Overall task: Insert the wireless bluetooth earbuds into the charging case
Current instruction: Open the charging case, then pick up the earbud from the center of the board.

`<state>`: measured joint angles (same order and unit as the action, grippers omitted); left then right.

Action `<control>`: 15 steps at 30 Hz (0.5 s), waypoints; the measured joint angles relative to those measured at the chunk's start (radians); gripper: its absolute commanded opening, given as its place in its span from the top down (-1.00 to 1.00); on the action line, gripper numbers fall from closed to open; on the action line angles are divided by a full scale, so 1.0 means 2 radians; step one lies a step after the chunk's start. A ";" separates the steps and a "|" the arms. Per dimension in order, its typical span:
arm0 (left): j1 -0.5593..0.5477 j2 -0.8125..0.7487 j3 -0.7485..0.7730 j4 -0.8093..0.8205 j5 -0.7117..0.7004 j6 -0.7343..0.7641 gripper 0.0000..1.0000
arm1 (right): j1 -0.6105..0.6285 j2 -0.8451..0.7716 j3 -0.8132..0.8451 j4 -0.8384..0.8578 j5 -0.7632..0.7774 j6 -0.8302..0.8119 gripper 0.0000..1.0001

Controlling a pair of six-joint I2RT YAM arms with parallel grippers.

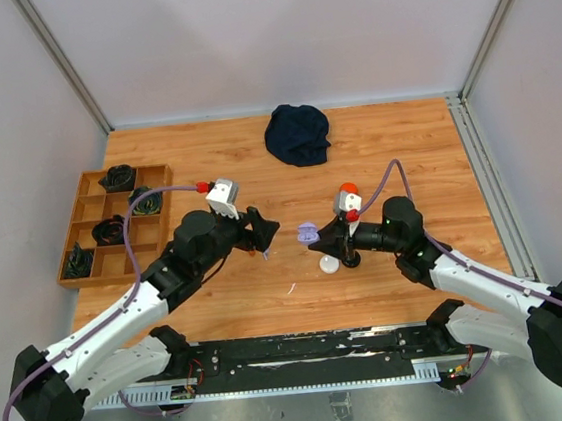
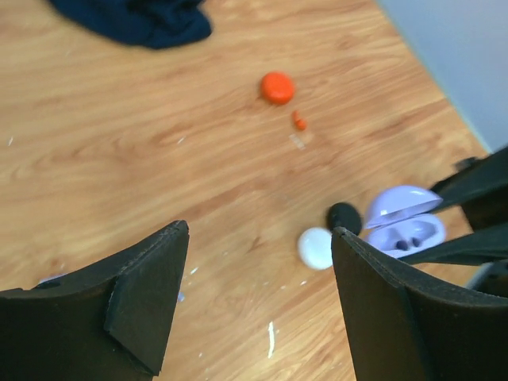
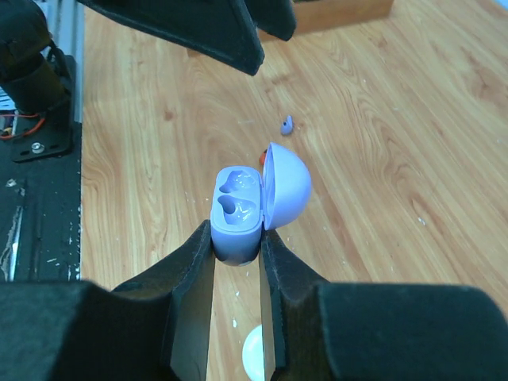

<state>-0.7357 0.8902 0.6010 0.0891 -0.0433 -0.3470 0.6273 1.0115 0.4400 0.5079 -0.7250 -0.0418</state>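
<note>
A navy cloth [image 1: 297, 133] lies at the table's [image 1: 405, 147] far side. A wooden tray [image 1: 155, 175] at left holds 4 black cable coils [image 1: 109, 230].

**Half-Seen Objects Crowd the Workbench**

Right wrist view: a red-orange sliver [image 3: 263, 156] peeks from behind the open lid of the purple charging case [image 3: 238, 202], too little to identify, while a white round object [image 3: 252, 353] at bottom centre is mostly hidden between the fingers [image 3: 186, 302] of the right gripper [image 3: 236, 238]. A wooden tray [image 3: 341, 8] is cut by the top edge. Left wrist view: a dark blue cloth [image 2: 135, 20] runs off the upper left, and a black finger [image 2: 389, 317] of the right gripper covers the case's lower corner. Overhead, dark tangles [image 1: 109, 230] in the tray's compartments are too small to make out.
</note>
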 measured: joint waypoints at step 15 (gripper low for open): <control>0.000 0.133 0.021 -0.102 -0.058 -0.050 -0.04 | 0.000 -0.002 -0.037 0.035 0.074 -0.002 0.86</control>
<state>-0.7357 1.1564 0.6434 -0.1154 -0.1596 -0.4473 0.6273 1.0069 0.3668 0.5789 -0.5762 -0.0463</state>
